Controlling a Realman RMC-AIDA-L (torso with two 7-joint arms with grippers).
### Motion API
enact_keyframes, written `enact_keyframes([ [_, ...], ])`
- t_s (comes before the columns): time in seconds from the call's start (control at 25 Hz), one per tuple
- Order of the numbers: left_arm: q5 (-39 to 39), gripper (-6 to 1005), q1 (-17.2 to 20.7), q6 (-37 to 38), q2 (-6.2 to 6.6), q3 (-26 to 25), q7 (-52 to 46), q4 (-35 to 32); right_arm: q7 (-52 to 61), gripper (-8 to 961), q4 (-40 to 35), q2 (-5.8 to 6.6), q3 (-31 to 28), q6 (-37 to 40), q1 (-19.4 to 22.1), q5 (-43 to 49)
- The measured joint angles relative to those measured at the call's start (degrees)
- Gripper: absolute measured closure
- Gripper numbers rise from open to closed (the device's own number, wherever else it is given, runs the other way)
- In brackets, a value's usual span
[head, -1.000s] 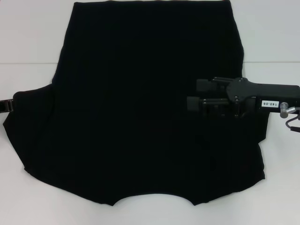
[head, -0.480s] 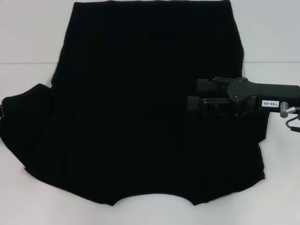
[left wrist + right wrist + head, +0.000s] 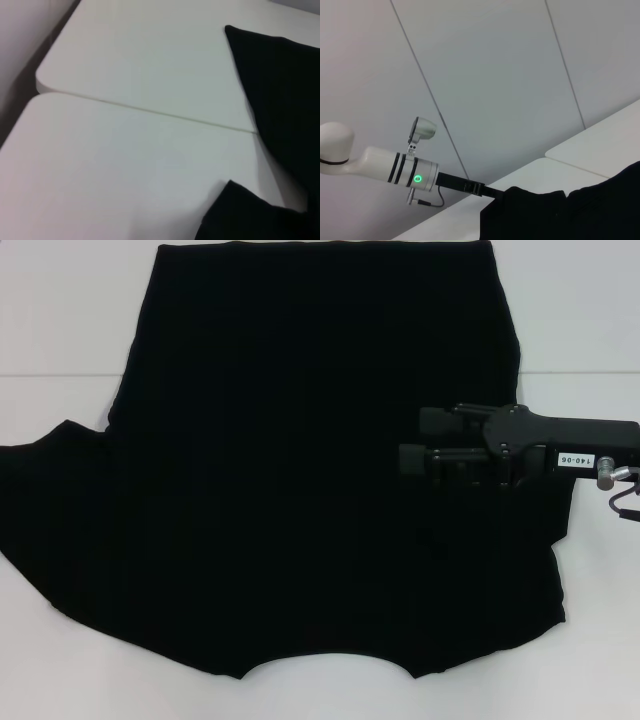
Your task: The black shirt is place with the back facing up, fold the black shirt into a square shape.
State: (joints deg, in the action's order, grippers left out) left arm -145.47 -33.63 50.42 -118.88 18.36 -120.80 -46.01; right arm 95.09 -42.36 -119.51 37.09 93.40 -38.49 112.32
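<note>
Black shirt (image 3: 300, 470) is spread flat on the white table (image 3: 60, 320); the right gripper (image 3: 410, 445) is held above its right side, jaws open.

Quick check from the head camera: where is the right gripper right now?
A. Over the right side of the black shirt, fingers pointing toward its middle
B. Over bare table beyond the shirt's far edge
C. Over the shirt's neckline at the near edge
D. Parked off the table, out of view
A. In the head view the right gripper reaches in from the right over the black shirt, its fingers pointing toward the middle.
</note>
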Motion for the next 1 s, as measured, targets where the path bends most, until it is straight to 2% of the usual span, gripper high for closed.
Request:
enact_keyframes([
  [0.64, 0.35, 999, 0.2, 0.46, 0.21, 0.01, -0.25, -1.16, 0.01, 60, 0.0, 0.0, 0.0, -0.06, 0.08, 0.0],
  [1.0, 4.29, 998, 0.76, 7.09, 0.25, 0.02, 0.07, -4.38, 0.01, 61, 0.0, 0.0, 0.01, -0.06, 0.14, 0.0],
])
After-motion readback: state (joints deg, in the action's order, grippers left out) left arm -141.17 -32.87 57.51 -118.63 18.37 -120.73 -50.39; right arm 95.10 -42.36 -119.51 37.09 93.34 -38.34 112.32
